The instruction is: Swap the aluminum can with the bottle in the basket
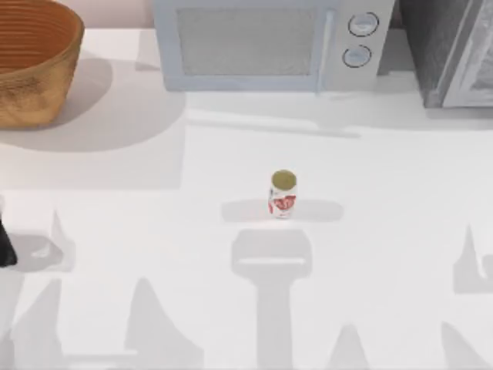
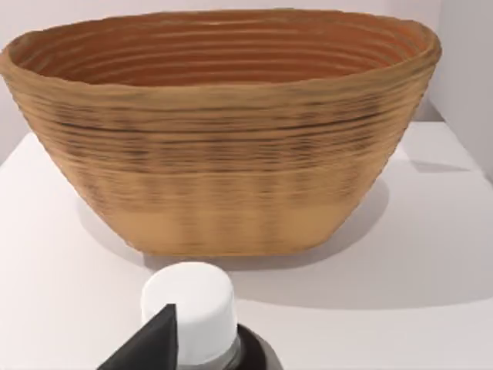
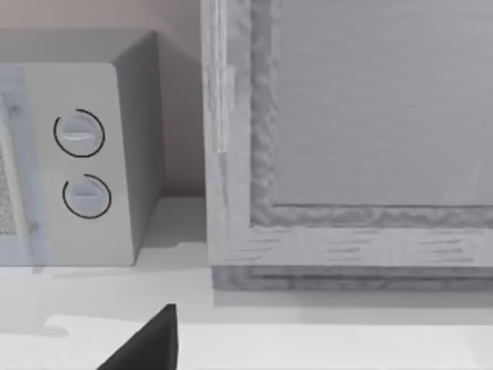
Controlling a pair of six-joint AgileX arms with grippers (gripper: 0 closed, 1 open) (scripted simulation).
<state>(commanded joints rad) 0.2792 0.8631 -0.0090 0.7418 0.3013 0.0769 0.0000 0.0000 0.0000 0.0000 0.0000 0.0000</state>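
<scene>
White can (image 1: 283, 194) upright mid-table, wicker basket (image 1: 35, 65) far-left — apart

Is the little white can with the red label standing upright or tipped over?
Upright. In the top view the can stands on the table with its round dull-gold top facing up and its red label below.

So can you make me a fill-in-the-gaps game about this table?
1. The can has a gold top and ____ markings on its white side.
2. The big round basket is woven from ____.
3. The microwave has ____ round knobs.
4. On the table, the can stands ____ the basket, not inside.

Missing words: red; wicker; two; outside
</scene>
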